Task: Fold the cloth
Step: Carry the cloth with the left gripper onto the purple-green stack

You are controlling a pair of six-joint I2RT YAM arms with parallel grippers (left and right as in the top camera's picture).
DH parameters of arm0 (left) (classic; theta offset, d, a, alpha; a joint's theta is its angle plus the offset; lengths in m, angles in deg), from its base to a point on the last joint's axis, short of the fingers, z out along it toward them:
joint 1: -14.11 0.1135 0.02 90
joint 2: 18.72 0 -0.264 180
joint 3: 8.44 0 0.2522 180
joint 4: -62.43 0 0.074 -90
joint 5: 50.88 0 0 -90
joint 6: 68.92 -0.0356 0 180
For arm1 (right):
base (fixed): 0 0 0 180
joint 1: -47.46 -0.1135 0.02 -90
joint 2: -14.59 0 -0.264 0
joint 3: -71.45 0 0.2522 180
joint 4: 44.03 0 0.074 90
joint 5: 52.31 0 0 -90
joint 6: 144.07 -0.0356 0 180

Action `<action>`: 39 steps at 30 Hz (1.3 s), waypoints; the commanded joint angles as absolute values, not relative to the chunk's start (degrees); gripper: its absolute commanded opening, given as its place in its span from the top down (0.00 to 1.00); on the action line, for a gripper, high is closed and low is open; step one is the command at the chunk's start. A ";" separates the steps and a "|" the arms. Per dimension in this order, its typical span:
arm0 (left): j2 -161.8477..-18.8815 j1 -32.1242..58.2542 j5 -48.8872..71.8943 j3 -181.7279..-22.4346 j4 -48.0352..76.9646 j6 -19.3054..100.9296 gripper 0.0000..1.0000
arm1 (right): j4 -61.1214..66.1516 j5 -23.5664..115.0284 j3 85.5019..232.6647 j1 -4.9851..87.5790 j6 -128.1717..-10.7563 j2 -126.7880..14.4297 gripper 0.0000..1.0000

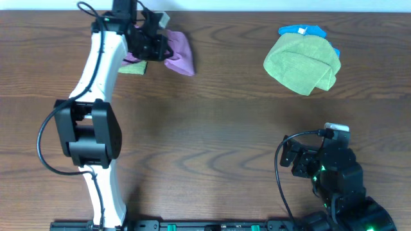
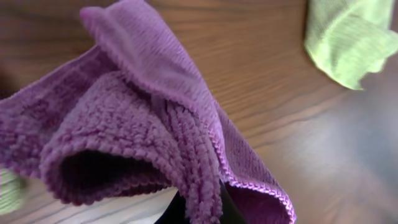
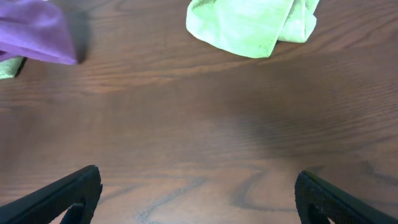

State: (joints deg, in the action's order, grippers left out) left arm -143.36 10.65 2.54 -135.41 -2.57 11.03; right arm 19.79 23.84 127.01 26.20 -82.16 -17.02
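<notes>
The cloth (image 1: 180,54) sits at the far left of the bench (image 1: 212,128), bunched and gathered up in the left end effector (image 1: 156,43), whose fingers are pressed together on a fold of it. Whether its trailing end rests on the wood cannot be told. In the left wrist view the pinch sits low in the picture, with plush pile spilling over it in 2 rolled lobes and a stitched hem (image 2: 249,182) running down one side.

The right end effector (image 3: 199,198) is spread wide and holds nothing, raised over bare wood at the near right, well apart from the cloth.

The cloth looks light, soft and limp, so it should sag and drape from any hold rather than keep a shape. Its fuzzy nap should grip well and not slip. The best holds are probably 2 neighbouring corners along the hem, 1 per arm, so it can be spread flat before folding.

As it lies, its long axis runs from the left end effector out toward the robot's right and slightly nearer, tapering to a loose point
</notes>
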 commanded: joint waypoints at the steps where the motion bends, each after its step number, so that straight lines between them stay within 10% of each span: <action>1: -144.23 12.77 6.06 -138.01 -3.88 7.16 0.94 | 19.88 23.58 126.77 25.72 -82.95 -17.02 0.01; 39: -150.04 24.27 11.00 -147.00 -9.74 -0.18 0.94 | 19.88 23.58 126.77 25.72 -82.95 -17.02 0.01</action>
